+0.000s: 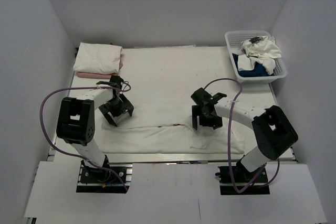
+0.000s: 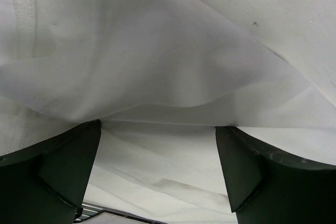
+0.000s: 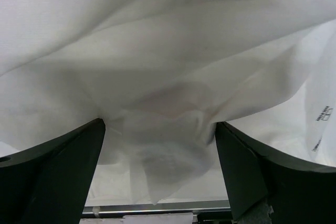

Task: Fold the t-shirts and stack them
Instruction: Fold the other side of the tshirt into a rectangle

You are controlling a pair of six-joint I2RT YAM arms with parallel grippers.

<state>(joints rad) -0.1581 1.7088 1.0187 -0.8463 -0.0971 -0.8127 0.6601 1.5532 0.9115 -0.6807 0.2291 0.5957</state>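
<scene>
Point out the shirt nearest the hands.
The white shirt spread along the near edge; the others are a folded stack far left and a heap in the basket.

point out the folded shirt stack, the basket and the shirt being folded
folded shirt stack (image 1: 98,59): top view, middle of top shirt
basket (image 1: 245,33): top view, far rim
shirt being folded (image 1: 157,136): top view, its middle
</scene>
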